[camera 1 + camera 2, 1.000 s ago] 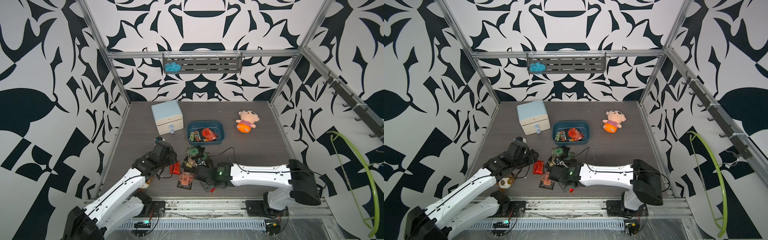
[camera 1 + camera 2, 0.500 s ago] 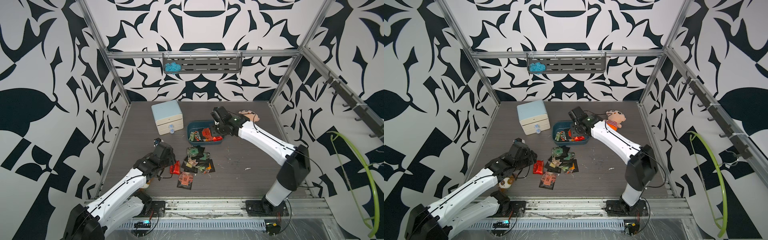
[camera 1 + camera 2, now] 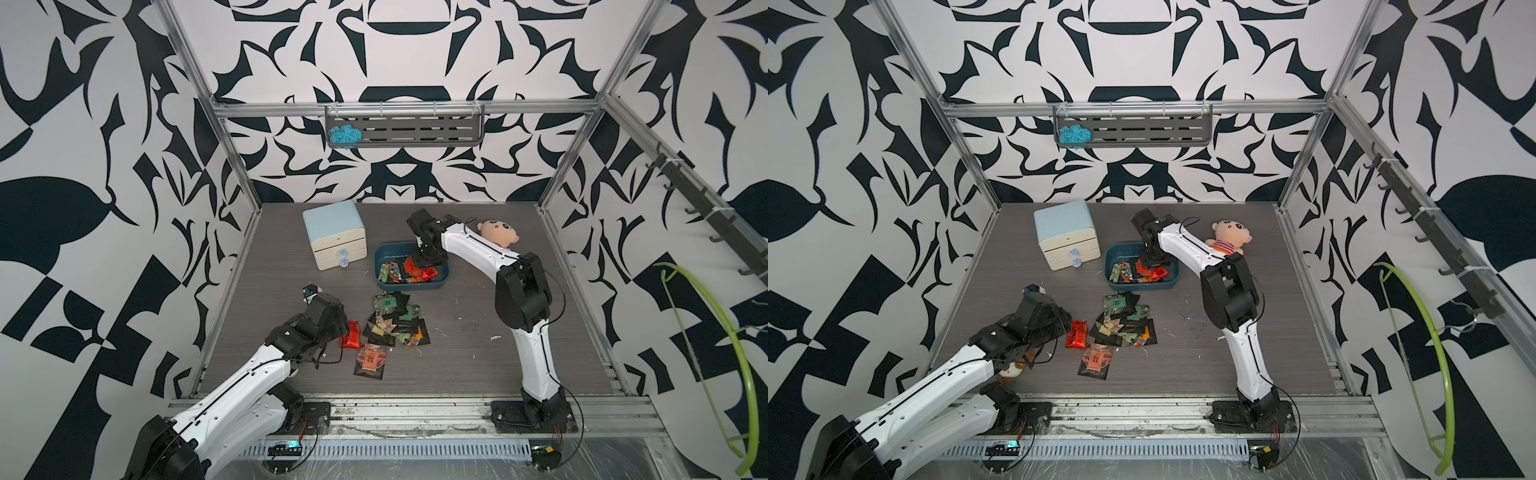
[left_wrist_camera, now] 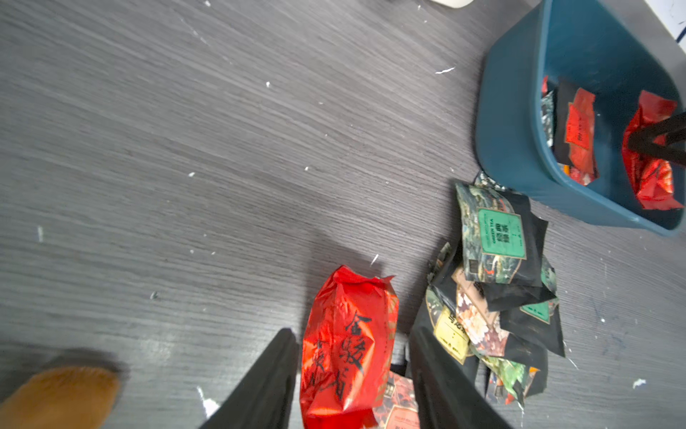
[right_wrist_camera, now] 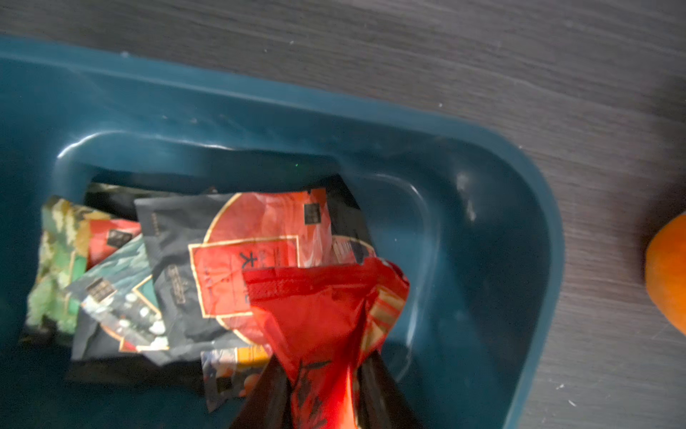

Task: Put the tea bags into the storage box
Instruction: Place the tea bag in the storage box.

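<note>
**Storage box** (image 3: 411, 286): open-topped, sitting on the worktop (image 3: 478, 357).

**Contents:** I am counting roughly half a dozen tea bags (image 5: 208, 260) lying overlapped at one end of its floor. The other end is showing bare.

**Right end effector** (image 5: 323, 362): hanging inside the box, starting to open on a crumpled red tea bag (image 5: 319, 308) that is dangling just over the others.

**Left end effector** (image 4: 350, 334): working in front of the box, jaws part open above and just short of a second red sachet (image 4: 345, 353) lying flat, not visibly pinching it.

**Outstanding:** a heap of sachets (image 3: 395, 324) is waiting just in front of the box.

**Risks I am watching:**
- The foil could cling to a pad on release and ride back out of the box.
- The left jaws could drag neighbouring sachets as they close.
- A knock from either arm could send the light box sliding.
</note>
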Tool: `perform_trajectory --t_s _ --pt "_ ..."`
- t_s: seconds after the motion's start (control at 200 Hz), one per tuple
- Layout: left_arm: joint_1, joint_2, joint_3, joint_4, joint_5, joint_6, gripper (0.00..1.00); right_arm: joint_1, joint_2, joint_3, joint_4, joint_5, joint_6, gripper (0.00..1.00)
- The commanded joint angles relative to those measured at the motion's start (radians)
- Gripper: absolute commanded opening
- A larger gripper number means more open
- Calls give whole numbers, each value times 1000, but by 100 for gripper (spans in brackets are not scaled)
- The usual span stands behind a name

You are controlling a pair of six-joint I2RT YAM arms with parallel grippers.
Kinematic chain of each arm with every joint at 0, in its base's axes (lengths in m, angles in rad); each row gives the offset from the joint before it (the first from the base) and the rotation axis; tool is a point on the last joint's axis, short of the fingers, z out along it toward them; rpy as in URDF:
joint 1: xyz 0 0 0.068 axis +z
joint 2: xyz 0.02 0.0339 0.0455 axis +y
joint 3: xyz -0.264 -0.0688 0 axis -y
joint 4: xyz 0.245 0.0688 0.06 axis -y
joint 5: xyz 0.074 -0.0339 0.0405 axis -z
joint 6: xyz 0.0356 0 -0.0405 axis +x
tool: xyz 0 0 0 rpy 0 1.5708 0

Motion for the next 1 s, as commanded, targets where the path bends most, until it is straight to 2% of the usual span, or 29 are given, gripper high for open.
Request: perform_trajectory --t_s 0.0,0.125,0.165,0.345,0.565,0.74,0.83,0.86,0.995 --pt "4 9 -21 17 -2 -19 54 1 -9 50 -48 47 -27 35" --pt "4 21 -28 25 -19 -19 54 0 13 53 -56 48 -27 37" --pt "4 28 -29 27 -23 -19 55 -1 18 57 -60 91 -27 38" --pt "4 48 -14 33 -18 -19 55 -7 -2 71 -74 116 -27 47" --pt "4 52 39 18 -27 5 55 -7 -54 116 -133 129 -40 67" --pt "4 60 82 24 -30 10 55 -6 -175 100 -166 119 -46 67" --pt "4 70 100 45 -18 4 55 -2 -269 47 -135 68 -47 67" --pt "4 74 106 53 -11 -1 55 3 -303 25 -120 15 -43 67" --pt "3 93 121 87 29 -21 55 22 -475 -143 -11 -86 7 67"
